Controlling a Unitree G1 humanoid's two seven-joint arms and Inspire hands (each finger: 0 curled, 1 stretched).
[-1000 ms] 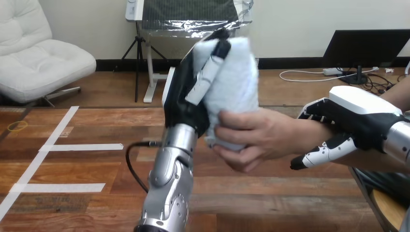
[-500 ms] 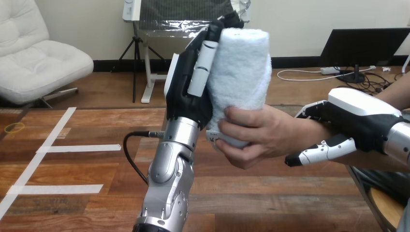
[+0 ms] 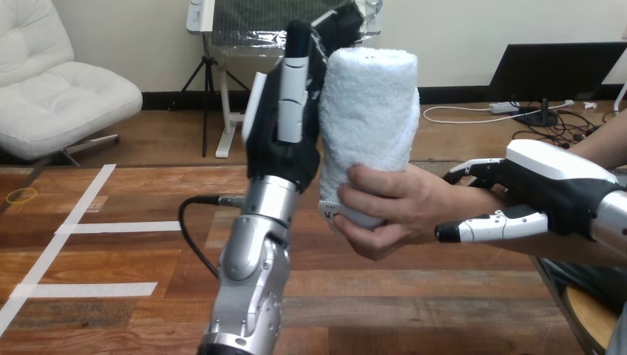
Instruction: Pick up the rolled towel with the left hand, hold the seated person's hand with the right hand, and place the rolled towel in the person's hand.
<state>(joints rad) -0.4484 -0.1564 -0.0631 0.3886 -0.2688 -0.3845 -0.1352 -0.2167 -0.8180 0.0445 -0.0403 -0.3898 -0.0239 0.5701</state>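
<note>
Most of the job looks done: the rolled towel [image 3: 370,126] stands upright, gripped low by the person's hand [image 3: 392,211], the left hand [image 3: 285,151] straight-fingered just beside it, the right hand [image 3: 554,185] curled around the person's wrist [image 3: 473,198], so only pulling both hands away seems left.

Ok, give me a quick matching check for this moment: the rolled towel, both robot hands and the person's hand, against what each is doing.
Things:
1. rolled towel
2. left hand
3. right hand
4. person's hand

States:
A. curled round the towel's lower end
B. fingers straight, at the towel's left side
C. upright, held at its lower end
D. fingers over and thumb under the person's wrist

Pairs: 1-C, 2-B, 3-D, 4-A.
</note>
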